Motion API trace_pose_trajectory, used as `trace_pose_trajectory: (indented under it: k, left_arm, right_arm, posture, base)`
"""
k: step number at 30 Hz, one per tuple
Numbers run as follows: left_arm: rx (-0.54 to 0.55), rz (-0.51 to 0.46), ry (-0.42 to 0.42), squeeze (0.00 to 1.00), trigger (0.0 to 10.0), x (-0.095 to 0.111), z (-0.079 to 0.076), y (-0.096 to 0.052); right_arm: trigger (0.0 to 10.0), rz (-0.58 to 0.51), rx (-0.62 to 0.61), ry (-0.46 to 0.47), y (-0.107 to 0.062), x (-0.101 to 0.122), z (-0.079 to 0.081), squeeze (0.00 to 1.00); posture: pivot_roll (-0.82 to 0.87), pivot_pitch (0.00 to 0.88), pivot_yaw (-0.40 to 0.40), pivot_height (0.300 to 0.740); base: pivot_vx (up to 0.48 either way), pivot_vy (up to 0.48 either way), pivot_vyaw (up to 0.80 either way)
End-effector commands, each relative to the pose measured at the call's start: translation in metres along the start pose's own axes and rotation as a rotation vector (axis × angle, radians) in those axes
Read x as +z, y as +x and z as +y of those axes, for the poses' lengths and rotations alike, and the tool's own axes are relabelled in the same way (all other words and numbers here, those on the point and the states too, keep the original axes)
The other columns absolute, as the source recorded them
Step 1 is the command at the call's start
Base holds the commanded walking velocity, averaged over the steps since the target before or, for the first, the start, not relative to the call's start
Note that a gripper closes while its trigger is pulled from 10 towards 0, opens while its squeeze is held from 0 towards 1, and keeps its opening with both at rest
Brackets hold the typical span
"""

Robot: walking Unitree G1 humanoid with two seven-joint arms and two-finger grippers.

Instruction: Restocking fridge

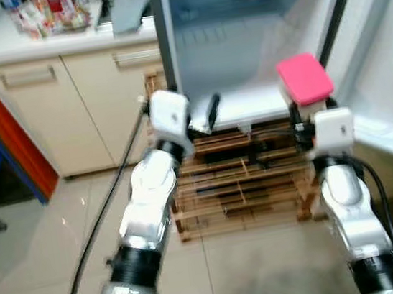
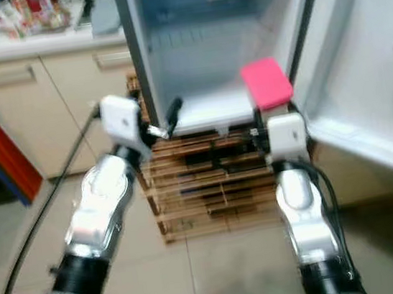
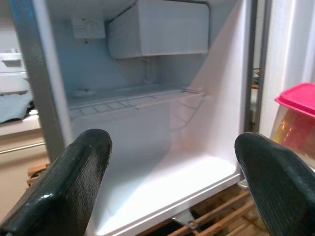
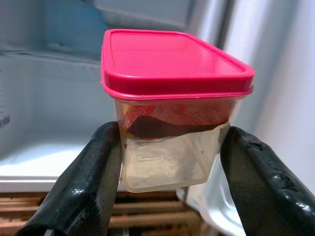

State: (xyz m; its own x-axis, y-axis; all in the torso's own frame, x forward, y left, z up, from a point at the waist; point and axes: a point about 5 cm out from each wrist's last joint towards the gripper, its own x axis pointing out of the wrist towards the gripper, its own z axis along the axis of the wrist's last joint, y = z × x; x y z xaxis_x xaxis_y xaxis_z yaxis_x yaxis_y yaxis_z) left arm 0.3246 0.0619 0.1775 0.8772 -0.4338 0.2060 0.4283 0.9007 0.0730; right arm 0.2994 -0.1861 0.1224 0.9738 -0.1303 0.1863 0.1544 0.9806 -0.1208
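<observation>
My right gripper point(image 4: 170, 167) is shut on a clear plastic container with a pink lid point(image 4: 172, 103), held upright in front of the open small fridge point(image 1: 241, 47). The same container point(image 1: 305, 80) shows at the fridge's lower right corner, near the door. Something reddish and dark lies inside it. My left gripper point(image 3: 170, 184) stands open with nothing between its fingers, at the left front of the fridge floor point(image 1: 252, 103). Inside, the fridge has a wire shelf point(image 3: 133, 96) and a freezer box point(image 3: 157, 29) above it.
The fridge door point(image 2: 366, 59) stands open on the right. The fridge sits on a wooden slatted pallet point(image 1: 241, 184). To the left is a beige cabinet point(image 1: 67, 99) with a cluttered white counter point(image 1: 30, 38). A black cable point(image 1: 98, 225) trails over the tiled floor.
</observation>
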Motion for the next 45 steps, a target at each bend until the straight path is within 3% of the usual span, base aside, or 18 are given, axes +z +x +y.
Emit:
trace_pose_trajectory:
  k: [1,25,31,37,45]
  left_arm:
    - [0.023,0.009,0.012,0.0,10.0,0.001,0.01,-0.001]
    - [-0.008,0.026,0.01,0.0,10.0,-0.001,0.005,-0.002]
    - [-0.087,-0.006,0.065,0.0,10.0,0.007,-0.006,-0.001]
    - [-0.186,0.022,0.097,0.0,10.0,0.01,-0.021,0.002]
    - [-0.233,0.037,0.08,0.0,10.0,0.011,-0.024,-0.005]
  right_arm:
    - [0.0,0.003,0.002,0.033,0.003,0.002,0.003,0.0]
    - [0.0,0.057,0.069,0.073,0.007,-0.009,0.016,0.0]
    - [0.0,0.082,0.109,0.067,0.01,-0.014,0.026,0.0]
    - [0.0,0.151,0.108,0.032,0.016,-0.025,0.03,0.0]
    - [0.0,0.231,0.143,-0.017,0.025,-0.035,0.044,0.0]
  posture:
    - [-0.12,0.0,0.035,0.74]
    - [-0.12,0.0,0.031,0.74]
    - [-0.11,0.0,0.03,0.74]
    - [-0.1,0.0,0.023,0.74]
    - [-0.07,0.0,0.011,0.74]
  base:
    - [0.48,0.0,0.0]
    - [0.48,0.0,0.0]
    - [0.48,0.0,0.0]
    - [0.16,0.0,0.0]
    - [0.0,0.0,0.0]
